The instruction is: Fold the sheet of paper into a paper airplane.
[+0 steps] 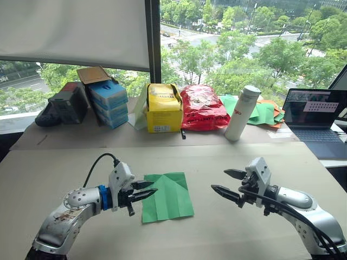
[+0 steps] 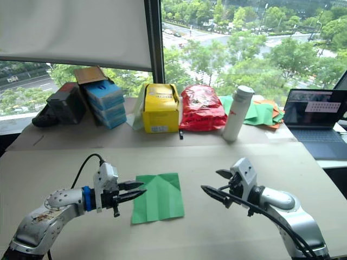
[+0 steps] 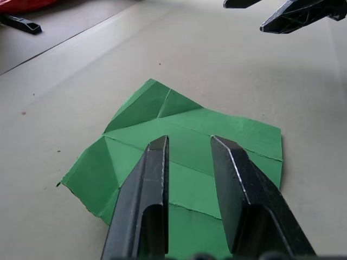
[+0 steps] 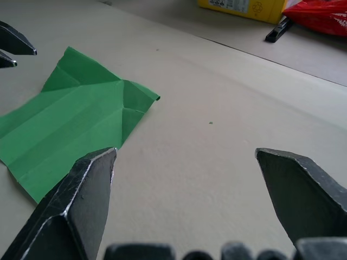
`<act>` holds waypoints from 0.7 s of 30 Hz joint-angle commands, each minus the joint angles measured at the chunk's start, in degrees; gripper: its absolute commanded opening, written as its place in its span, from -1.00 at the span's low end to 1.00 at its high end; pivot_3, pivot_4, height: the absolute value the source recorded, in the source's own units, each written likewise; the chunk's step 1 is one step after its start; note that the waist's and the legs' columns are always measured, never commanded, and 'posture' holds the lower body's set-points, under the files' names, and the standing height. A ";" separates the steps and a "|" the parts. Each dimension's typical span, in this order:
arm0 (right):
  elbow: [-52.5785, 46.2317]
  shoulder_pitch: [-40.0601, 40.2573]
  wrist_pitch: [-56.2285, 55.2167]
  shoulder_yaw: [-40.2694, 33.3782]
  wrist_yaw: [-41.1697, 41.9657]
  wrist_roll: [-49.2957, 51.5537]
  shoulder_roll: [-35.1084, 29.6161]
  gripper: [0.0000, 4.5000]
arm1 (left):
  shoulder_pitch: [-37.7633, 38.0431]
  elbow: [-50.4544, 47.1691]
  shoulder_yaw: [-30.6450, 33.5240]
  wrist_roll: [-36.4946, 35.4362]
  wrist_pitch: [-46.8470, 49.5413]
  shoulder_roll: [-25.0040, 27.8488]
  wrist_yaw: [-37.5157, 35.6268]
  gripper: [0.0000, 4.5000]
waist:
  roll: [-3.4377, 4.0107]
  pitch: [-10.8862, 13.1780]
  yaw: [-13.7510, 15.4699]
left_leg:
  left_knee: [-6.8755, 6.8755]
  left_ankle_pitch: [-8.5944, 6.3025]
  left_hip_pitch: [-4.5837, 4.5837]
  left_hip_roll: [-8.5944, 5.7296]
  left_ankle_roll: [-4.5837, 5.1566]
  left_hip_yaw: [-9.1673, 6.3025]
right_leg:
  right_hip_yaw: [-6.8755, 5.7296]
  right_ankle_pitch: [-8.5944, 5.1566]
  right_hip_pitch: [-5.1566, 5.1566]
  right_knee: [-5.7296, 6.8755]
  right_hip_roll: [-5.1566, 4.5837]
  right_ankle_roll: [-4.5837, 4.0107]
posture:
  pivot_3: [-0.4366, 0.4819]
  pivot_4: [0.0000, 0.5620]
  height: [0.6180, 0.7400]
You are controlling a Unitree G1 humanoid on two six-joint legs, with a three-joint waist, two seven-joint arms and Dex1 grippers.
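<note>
I see the sheet of paper (image 1: 167, 197) lying flat on the beige table (image 1: 227, 238), roughly midway between my two arms and a little nearer the left one. Its two far corners are creased but opened out, so the sheet is still roughly square (the creases show in the left wrist view).

My left gripper (image 1: 145, 192) hovers at the sheet's left edge, its tips over the green, fingers a narrow gap apart with nothing between them. The tips do not touch the paper.

My right gripper (image 1: 227, 182) sits well to the right of the sheet, over bare table, its fingers spread wide and empty.

Along the far side of the table I see a stack of blue boxes (image 1: 109, 103), a yellow box (image 1: 164, 108), a red bag (image 1: 203, 107), a white bottle (image 1: 242, 112) standing upright, a heap of green and orange sheets (image 1: 264, 112) and an open laptop (image 1: 316, 115).
</note>
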 commanded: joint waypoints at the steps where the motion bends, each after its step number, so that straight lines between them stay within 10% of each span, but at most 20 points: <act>1: -3.03 -0.10 -1.32 -0.27 -0.52 -0.79 -0.46 1.00 | -0.74 2.65 -3.18 5.32 -2.34 0.35 0.77 -0.99 | 0.00 0.00 -0.23 | -0.01 0.00 0.00 0.00 0.00 0.01 | 0.01 0.00 -0.01 0.00 0.03 0.00 | -0.05 -0.47 1.00; 16: -11.28 -0.62 7.51 4.30 1.49 0.47 -5.99 1.00 | -1.08 5.82 -12.38 14.34 1.03 1.56 0.81 -0.99 | 0.02 -0.01 0.24 | 0.03 -0.01 0.10 0.00 0.04 -0.01 | -0.03 -0.01 0.13 0.00 0.03 0.01 | -0.05 -0.47 1.00; 21: -13.50 0.34 8.30 6.37 2.26 0.08 -6.54 0.38 | -0.76 6.32 -12.18 14.54 0.44 1.13 0.68 -1.00 | 0.01 -0.02 0.27 | 0.04 -0.01 0.11 0.00 0.05 -0.01 | -0.02 -0.01 0.14 -0.01 0.02 0.02 | -0.05 -0.47 1.00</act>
